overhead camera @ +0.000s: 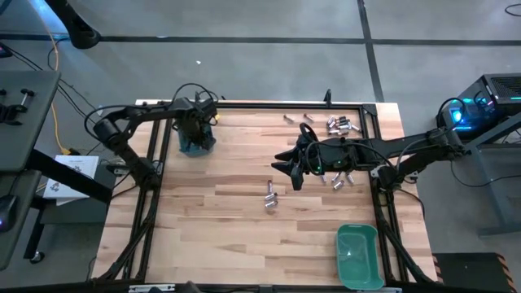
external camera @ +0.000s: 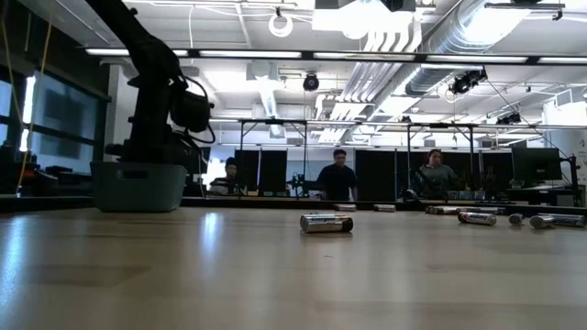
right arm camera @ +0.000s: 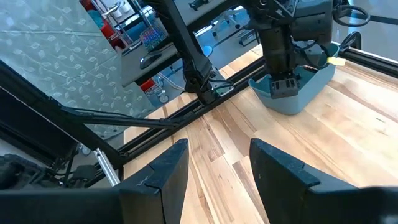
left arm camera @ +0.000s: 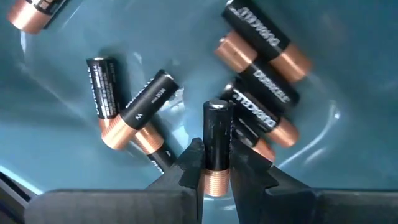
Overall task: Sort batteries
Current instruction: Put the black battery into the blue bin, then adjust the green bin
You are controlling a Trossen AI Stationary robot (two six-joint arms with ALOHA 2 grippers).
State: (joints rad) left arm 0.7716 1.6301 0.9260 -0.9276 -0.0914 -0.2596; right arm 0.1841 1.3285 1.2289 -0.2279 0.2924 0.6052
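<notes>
Your left gripper (left arm camera: 216, 171) is pinching a black-and-copper AA battery (left arm camera: 217, 146) between its fingers, hanging inside the smooth teal plastic bin (overhead camera: 197, 140) over eight like cylindrical cells (left arm camera: 264, 37). Your right gripper (overhead camera: 291, 171) is hovering spread above the wooden bench (overhead camera: 220, 236), near silvery batteries (overhead camera: 270, 198).

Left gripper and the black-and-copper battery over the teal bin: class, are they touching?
Touching. The left wrist view shows the left gripper with its jaws pressed on both sides of the battery, above the teal bin.
</notes>
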